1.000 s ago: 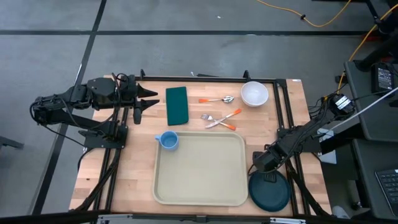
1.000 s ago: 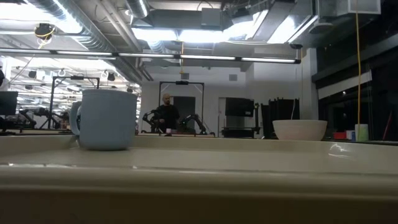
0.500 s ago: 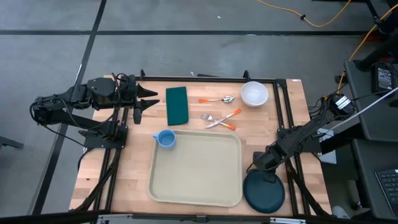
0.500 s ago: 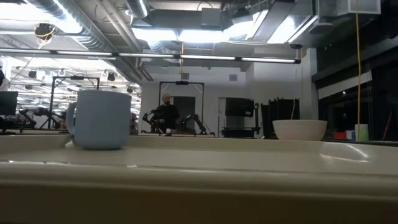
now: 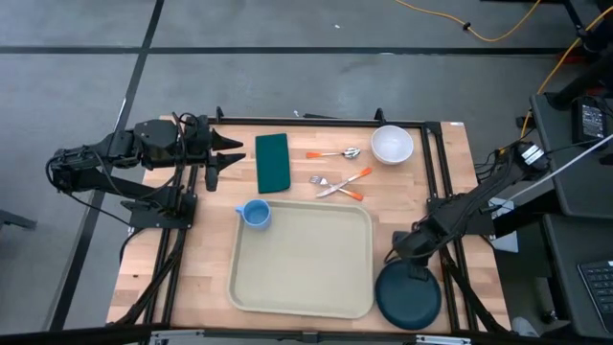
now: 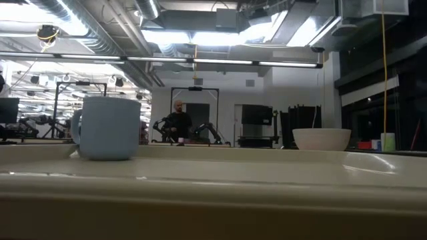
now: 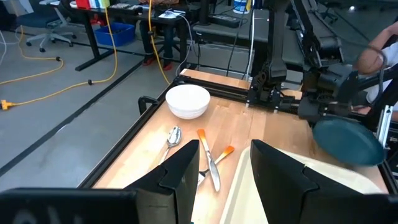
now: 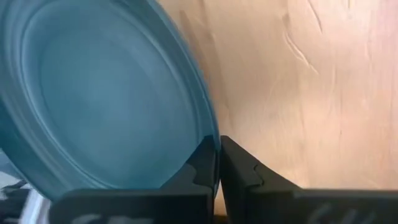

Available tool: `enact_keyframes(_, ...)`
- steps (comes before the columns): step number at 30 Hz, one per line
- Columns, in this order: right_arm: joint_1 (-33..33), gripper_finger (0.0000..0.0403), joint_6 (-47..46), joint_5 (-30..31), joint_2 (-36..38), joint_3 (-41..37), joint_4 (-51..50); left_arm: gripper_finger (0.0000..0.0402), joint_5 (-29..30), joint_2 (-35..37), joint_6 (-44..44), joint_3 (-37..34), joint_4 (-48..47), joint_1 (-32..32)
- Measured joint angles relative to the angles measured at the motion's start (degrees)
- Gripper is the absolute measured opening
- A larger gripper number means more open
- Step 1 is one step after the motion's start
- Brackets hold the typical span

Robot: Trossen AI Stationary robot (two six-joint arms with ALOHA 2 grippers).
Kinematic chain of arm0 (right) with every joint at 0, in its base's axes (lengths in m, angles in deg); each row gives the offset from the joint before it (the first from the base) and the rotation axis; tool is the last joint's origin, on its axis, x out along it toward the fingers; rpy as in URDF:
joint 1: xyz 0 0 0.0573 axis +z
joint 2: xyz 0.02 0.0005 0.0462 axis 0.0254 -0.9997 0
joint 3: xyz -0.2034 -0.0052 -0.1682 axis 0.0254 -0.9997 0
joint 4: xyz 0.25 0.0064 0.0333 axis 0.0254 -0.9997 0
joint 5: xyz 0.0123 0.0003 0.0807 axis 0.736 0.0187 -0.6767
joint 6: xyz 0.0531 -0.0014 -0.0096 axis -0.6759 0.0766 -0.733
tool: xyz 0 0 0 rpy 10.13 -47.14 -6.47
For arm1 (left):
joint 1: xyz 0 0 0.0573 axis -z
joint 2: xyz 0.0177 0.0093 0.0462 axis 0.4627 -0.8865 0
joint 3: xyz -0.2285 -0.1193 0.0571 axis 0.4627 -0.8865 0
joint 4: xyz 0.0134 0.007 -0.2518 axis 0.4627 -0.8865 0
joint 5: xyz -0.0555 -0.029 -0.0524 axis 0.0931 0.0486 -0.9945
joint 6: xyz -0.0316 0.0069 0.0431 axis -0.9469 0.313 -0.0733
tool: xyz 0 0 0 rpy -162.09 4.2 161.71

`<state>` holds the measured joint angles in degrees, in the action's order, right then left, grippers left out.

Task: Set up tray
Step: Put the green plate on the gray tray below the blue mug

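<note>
Since a second ago your right gripper (image 5: pixel 410 268) has pinched shut on the rim of the dark teal plate (image 5: pixel 408 294), and the tray (image 5: pixel 301 260) has slid a little toward 9 o'clock, carrying the blue mug (image 5: pixel 255 214) along with it; the plate has followed the same way. In the right wrist view you can see the two fingers (image 8: pixel 205 163) clamped on the plate's edge, with bare wood behind.

Your tray sits at the centre of the table toward 6 o'clock, and the plate lies just beside its 3 o'clock edge, at the table's 5 o'clock corner. The mug stands at the tray's 10 o'clock corner.

Your left gripper (image 5: pixel 222 156) waits at the table's 10 o'clock side, its fingers (image 7: pixel 186 168) partly apart and holding nothing. Just beside it, toward 3 o'clock, lies the dark green napkin (image 5: pixel 272 162). Further that way you have the spoon (image 5: pixel 335 153), then the fork and knife (image 5: pixel 339 185) crossed, all with orange handles, and the white bowl (image 5: pixel 392 145) at 1 o'clock.
</note>
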<state>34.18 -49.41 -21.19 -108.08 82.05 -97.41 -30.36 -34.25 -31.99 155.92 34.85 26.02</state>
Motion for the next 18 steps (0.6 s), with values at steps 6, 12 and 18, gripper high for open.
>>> enact_keyframes(6, 0.0, 0.0011, -0.3, -0.3, 6.0, 4.7, -7.7, 0.0139, 0.0, 0.0, 0.0, 0.0, -0.3, 0.0)
enact_keyframes(12, -1.2, 0.0011, -7.8, 2.8, 10.8, 9.0, -8.2, 0.0139, -1.3, -0.7, 1.0, 0.0, -0.4, 0.0)
enact_keyframes(18, -5.6, 0.0011, -16.1, 8.3, 11.8, 11.8, -3.6, 0.0139, -6.4, -3.9, 7.1, 0.0, -0.4, 0.0)
